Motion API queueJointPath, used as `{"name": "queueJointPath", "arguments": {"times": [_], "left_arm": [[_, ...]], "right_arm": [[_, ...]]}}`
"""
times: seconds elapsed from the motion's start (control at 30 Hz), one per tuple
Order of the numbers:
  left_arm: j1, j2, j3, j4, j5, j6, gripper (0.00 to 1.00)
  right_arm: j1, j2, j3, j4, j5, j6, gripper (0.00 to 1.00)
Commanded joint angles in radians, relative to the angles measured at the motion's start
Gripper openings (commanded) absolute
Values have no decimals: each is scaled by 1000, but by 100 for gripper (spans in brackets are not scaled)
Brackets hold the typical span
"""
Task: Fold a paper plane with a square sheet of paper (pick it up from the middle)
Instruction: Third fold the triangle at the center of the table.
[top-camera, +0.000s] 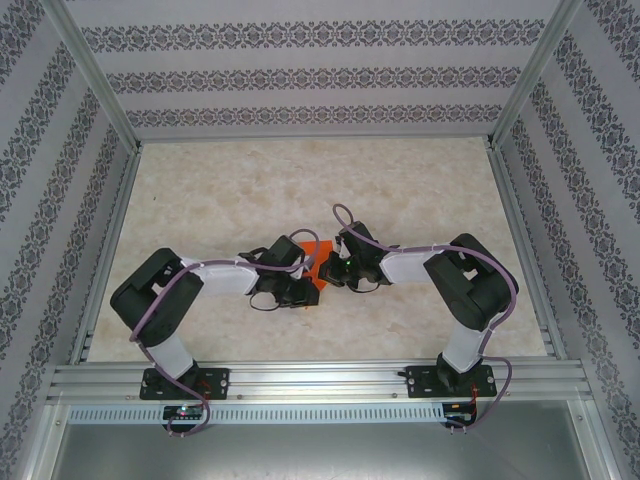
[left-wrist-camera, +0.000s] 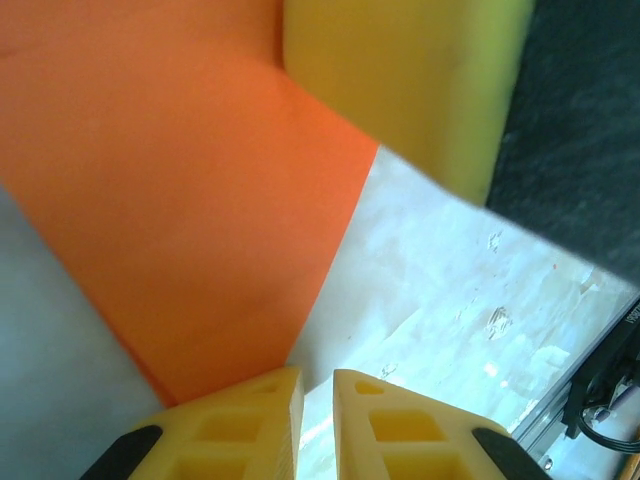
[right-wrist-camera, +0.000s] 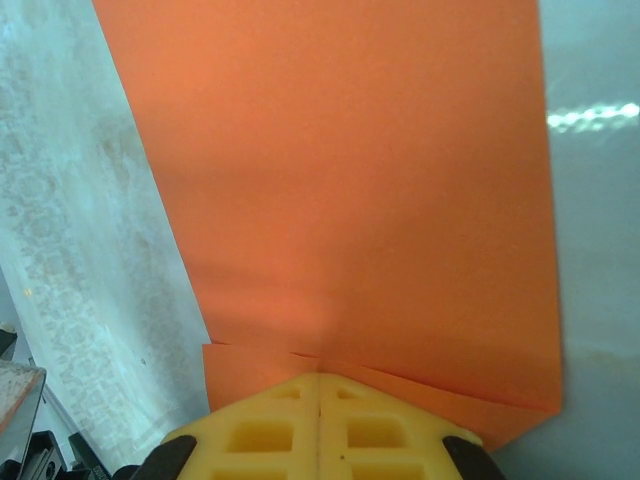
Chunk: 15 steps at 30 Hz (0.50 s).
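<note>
The square sheet of paper (top-camera: 320, 250) is bright orange and lies folded on the marble table between my two grippers. In the right wrist view the paper (right-wrist-camera: 350, 180) shows two overlapping layers with offset edges near my fingertips. My right gripper (right-wrist-camera: 318, 380) (top-camera: 335, 272) is shut, tips against the paper's near edge; whether paper is pinched between them I cannot tell. My left gripper (left-wrist-camera: 318, 385) (top-camera: 303, 292) stands a narrow gap apart beside the paper's (left-wrist-camera: 190, 220) corner, only table showing between its fingers. Both right gripper fingers rest at the sheet's edge.
The marble tabletop (top-camera: 320, 170) stretches away behind the grippers. Patterned walls (top-camera: 320, 80) close in the back and both sides. An aluminium rail (top-camera: 320, 382) carrying both arm bases runs along the near edge, and a cable (left-wrist-camera: 605, 425) lies by it.
</note>
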Motion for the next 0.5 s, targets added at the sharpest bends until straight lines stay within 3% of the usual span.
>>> {"name": "queueJointPath", "arguments": {"times": [0.0,0.3,0.47], "left_arm": [[-8,-17,-62,-104,-22,11,19],[24,-150,-156,41,103,-107,17],[46,-250,-128,95,95,-159,21]], "right_arm": [[0,56,-16,-98,89,-18,5],[0,56,-16,-96,87,-19,5],[4,50,-18,-69,83,2,5]]}}
